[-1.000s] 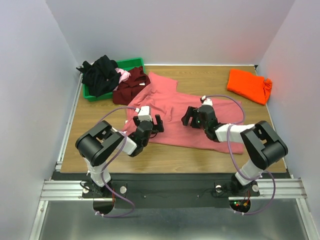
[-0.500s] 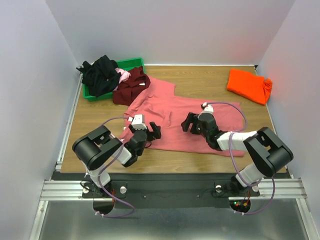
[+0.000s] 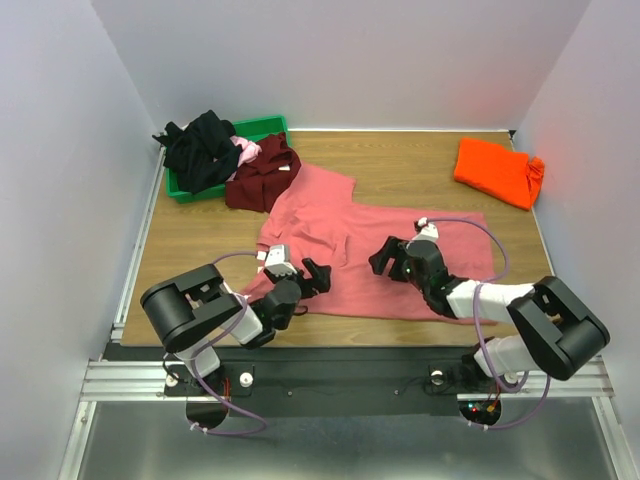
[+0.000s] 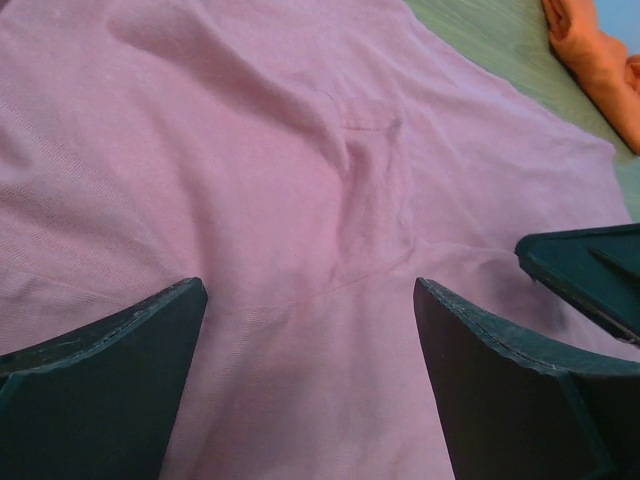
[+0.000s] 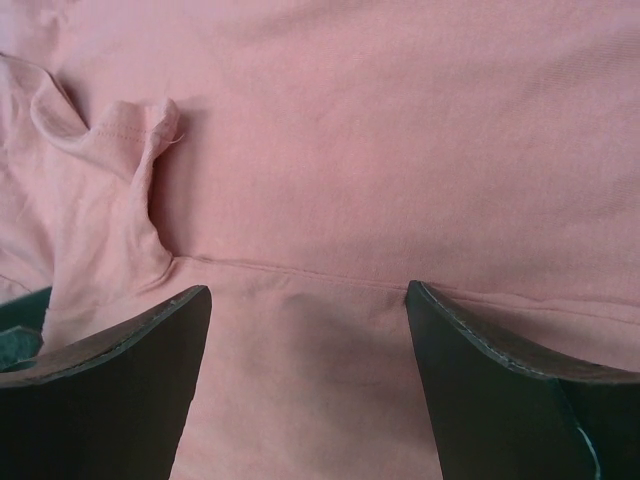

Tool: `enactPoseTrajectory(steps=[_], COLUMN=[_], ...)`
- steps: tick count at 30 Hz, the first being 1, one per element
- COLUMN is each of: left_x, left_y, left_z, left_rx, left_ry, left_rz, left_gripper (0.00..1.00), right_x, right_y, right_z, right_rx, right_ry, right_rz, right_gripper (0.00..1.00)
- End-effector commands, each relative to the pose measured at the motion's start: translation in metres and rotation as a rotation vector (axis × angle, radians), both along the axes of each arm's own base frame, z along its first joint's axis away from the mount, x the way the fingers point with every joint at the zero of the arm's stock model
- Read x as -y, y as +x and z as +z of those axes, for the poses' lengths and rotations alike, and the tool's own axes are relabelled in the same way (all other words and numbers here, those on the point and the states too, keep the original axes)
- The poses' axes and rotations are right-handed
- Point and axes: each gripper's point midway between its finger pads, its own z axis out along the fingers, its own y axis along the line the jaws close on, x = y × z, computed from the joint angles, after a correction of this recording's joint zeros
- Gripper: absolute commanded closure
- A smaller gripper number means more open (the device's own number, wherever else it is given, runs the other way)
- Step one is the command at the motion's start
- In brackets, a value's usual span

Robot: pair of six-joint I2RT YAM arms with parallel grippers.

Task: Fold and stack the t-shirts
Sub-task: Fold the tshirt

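- Spread nearly flat across the middle of the wooden surface (image 3: pixel 420 160): a salmon-pink t-shirt (image 3: pixel 330 205), one sleeve reaching toward 11 o'clock.
- Left pincer (image 3: pixel 308 274) low over the shirt's 7 o'clock edge, fingers apart, clamping nothing. In the wrist view, only cloth between the dark pads (image 4: pixel 110 390).
- Right pincer (image 3: pixel 384 258) low over the shirt's centre, likewise spread wide and empty. Close ahead of it, toward 10 o'clock, a small puckered fold (image 5: pixel 110 140) with a stitched hem.
- Probably handles as light, limp, matte cotton: no stiffness, sags when lifted, drags and wrinkles rather than slides.
- Best taken by pinching a hem, a sleeve edge or a raised crease, one pincer on each side, to keep the fold line straight.
- At 2 o'clock, a bright orange shirt (image 3: pixel 497 170), folded into a compact rectangle.
- At 10 o'clock, a dark maroon shirt (image 3: pixel 262 172), a black shirt (image 3: pixel 198 150) and a scrap of light pink shirt (image 3: pixel 246 150), crumpled in and beside the green bin (image 3: pixel 262 126).
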Motion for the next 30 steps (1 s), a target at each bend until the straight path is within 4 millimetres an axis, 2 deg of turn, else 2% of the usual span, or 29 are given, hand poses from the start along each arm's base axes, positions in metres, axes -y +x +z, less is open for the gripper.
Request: enactPoseTrajectory(steps=[1,5,11,13,16,17,20,22,26,27,29,30], left_x=[-0.035,-0.038,-0.046,-0.050,-0.050,-0.049,-0.049,-0.044,-0.027,-0.019,-0.014,-0.012], left_y=[-0.058,-0.067,-0.077,-0.077,-0.074,-0.070,-0.064,-0.054,-0.033,-0.023,-0.012,0.001], left_z=[-0.090,-0.098,-0.085,-0.074,-0.056,-0.045,-0.030,-0.012,0.027,0.044,0.061,0.077], left_rx=[-0.292,-0.332,-0.329,-0.315,-0.284,-0.260,-0.214,-0.163,-0.057,-0.017,0.026,0.065], left_ry=[0.234,0.241,0.250,0.263,0.238,0.214,0.212,0.199,0.206,0.195,0.195,0.199], left_rz=[-0.022,-0.007,0.013,0.028,0.039,0.047,0.057,0.076,0.078,0.069,0.066,0.073], left_gripper=[0.02,0.02,0.02,0.02,0.01,0.02,0.01,0.01,0.01,0.01,0.01,0.01], right_x=[0.027,0.027,0.030,0.032,0.032,0.032,0.033,0.032,0.042,0.045,0.050,0.053], right_y=[-0.061,-0.067,-0.071,-0.070,-0.068,-0.064,-0.050,-0.038,-0.009,-0.005,0.009,0.014], right_z=[-0.060,-0.055,-0.042,-0.036,-0.028,-0.020,0.001,0.018,0.046,0.047,0.062,0.067], right_rx=[-0.271,-0.277,-0.251,-0.233,-0.206,-0.177,-0.098,-0.050,0.055,0.067,0.111,0.126], right_ry=[-0.105,-0.081,-0.059,-0.057,-0.047,-0.042,-0.047,-0.040,-0.096,-0.124,-0.146,-0.157], right_rz=[0.000,-0.004,-0.015,-0.023,-0.029,-0.032,-0.051,-0.070,-0.158,-0.167,-0.215,-0.229], right_gripper=[0.14,0.14,0.11,0.11,0.10,0.10,0.09,0.07,0.04,0.03,0.02,0.01])
